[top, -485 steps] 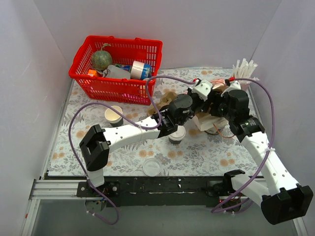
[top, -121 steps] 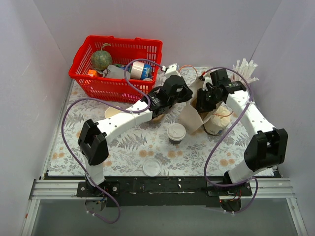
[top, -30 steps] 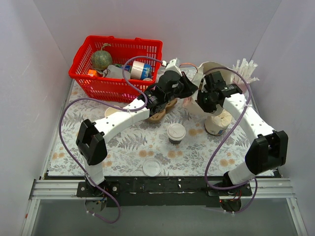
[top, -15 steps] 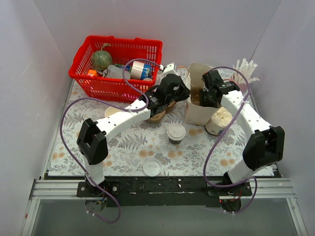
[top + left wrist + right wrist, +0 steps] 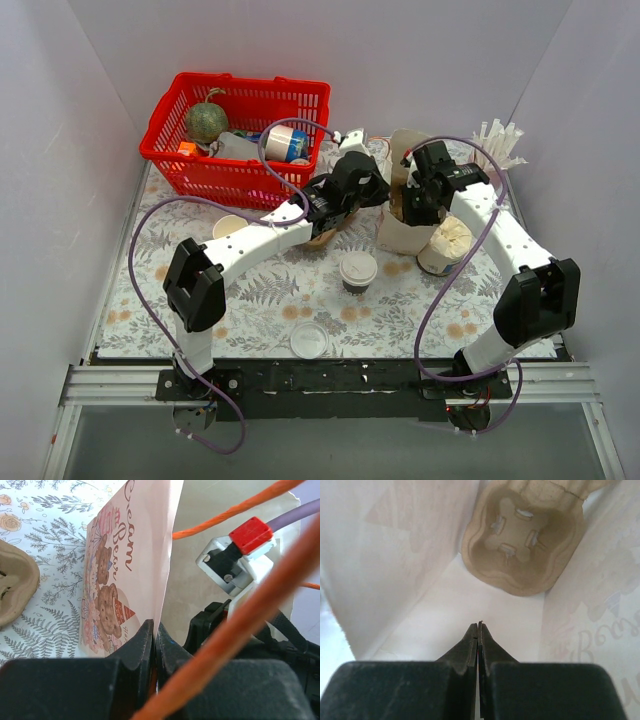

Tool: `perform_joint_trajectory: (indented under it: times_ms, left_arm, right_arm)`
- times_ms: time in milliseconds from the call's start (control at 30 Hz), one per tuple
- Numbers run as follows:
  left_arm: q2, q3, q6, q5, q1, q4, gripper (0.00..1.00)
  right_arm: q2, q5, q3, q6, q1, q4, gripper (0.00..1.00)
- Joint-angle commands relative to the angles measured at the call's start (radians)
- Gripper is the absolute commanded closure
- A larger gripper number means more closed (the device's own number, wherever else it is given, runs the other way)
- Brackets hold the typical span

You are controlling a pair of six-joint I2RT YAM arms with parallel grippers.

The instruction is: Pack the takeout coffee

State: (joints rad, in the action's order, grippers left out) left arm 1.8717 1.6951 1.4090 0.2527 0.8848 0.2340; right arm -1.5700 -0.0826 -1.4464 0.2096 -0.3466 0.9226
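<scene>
The floral-patterned tabletop (image 5: 260,290) carries a red basket (image 5: 232,182) at its far left corner, filled with assorted items. Right of the basket a paper bag (image 5: 400,234) printed with bears stands upright with its mouth open, between the two arms. Just beside the bag on its right sits a white tub (image 5: 446,246) topped with crumpled paper. A moulded pulp cup carrier (image 5: 520,545) lies on the floor of the bag, seen from the right wrist. The takeout coffee (image 5: 358,270) stands upright on the tabletop with its white lid on, outside the bag, nearer the arm bases and a little apart from the bag's front. A plain cream cup (image 5: 230,228) stands open well to the left, and a loose white lid (image 5: 309,340) lies near the front edge. The left pincer (image 5: 154,630) is clamped on the bag's left rim, the paper edge running down between its fingers. The right pincer (image 5: 478,629) points down into the bag, tips pressed together with nothing visible between them.
</scene>
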Motion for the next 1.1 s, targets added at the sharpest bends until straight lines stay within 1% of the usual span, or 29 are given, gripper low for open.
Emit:
perform_joint_trajectory:
  times_ms: [0,167,367,433,533,667,767,867,900,967,1067]
  left_arm:
    - [-0.014,0.043,-0.030,0.003,-0.003,-0.001,1.00]
    - [-0.017,0.051,-0.041,-0.010,-0.003,-0.002,1.00]
    - [-0.028,0.046,-0.036,-0.049,-0.003,-0.005,1.00]
    - [-0.029,0.043,-0.036,-0.052,-0.003,-0.009,1.00]
    - [-0.034,0.040,-0.036,-0.053,-0.003,-0.007,1.00]
    - [-0.039,0.040,-0.036,-0.049,-0.003,-0.009,1.00]
    - [-0.042,0.040,-0.035,-0.055,-0.003,-0.009,1.00]
    - [-0.042,0.040,-0.030,-0.069,-0.003,-0.010,1.00]
    - [-0.042,0.041,-0.030,-0.069,-0.003,-0.010,1.00]
    - [-0.043,0.037,-0.030,-0.063,-0.003,-0.009,1.00]
    - [-0.046,0.035,-0.031,-0.049,-0.003,-0.002,1.00]
  right_arm:
    - [0.002,0.046,0.014,-0.022,0.000,0.058,0.99]
    - [-0.071,0.000,0.060,-0.038,0.000,0.050,0.99]
    - [-0.199,0.108,0.029,-0.009,0.001,0.050,0.99]
    - [-0.229,0.115,0.026,-0.003,0.001,0.047,0.99]
    - [-0.248,0.145,0.021,0.008,0.003,0.032,0.98]
    - [-0.268,0.127,0.026,0.016,0.003,0.019,0.97]
    - [-0.289,0.149,0.029,0.030,0.003,0.013,0.97]
    - [-0.308,0.170,0.041,0.050,0.003,-0.030,0.97]
    - [-0.311,0.199,0.044,0.062,0.003,-0.034,0.97]
    - [-0.300,0.201,0.072,0.074,0.003,-0.074,0.98]
    - [-0.260,0.216,0.057,0.076,0.004,-0.079,0.98]
